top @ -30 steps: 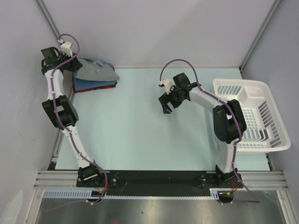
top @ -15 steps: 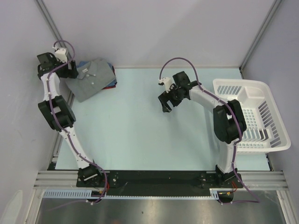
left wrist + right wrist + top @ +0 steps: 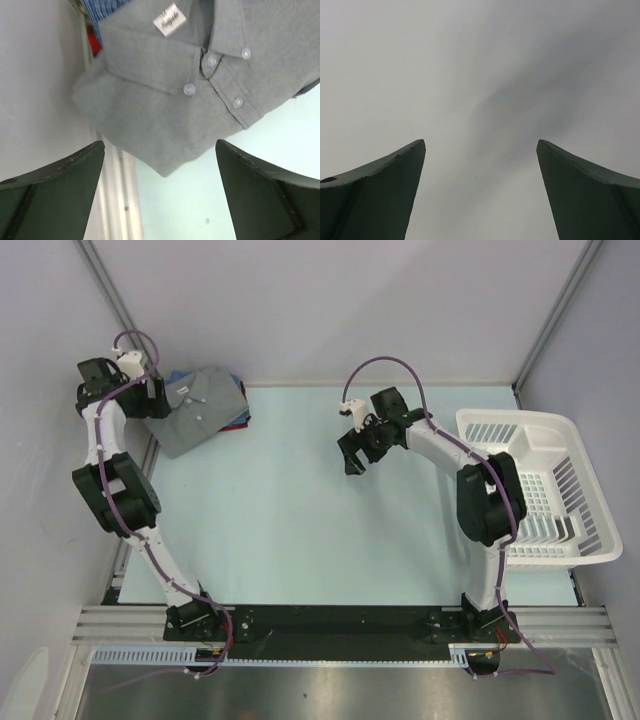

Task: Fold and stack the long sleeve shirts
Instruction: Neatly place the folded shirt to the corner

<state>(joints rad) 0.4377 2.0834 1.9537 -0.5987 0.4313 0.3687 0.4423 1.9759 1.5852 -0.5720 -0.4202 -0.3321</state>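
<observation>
While grey shirt point(image 3: 195, 412) tops blue shirt point(image 3: 102, 9), basket point(image 3: 515, 418) sits R.

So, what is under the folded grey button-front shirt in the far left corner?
Under the folded grey button-front shirt, an edge of blue patterned cloth and a strip of red cloth show. The rest of both is covered.

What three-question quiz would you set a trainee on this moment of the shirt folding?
1. True or false: the right claw is open and holds nothing.
2. Which shirt lies topmost? A. grey shirt B. blue shirt C. dark red shirt
3. Fill in: the white basket stands on the robot's ___ side.

Key: 1 true; 2 A; 3 right.
</observation>
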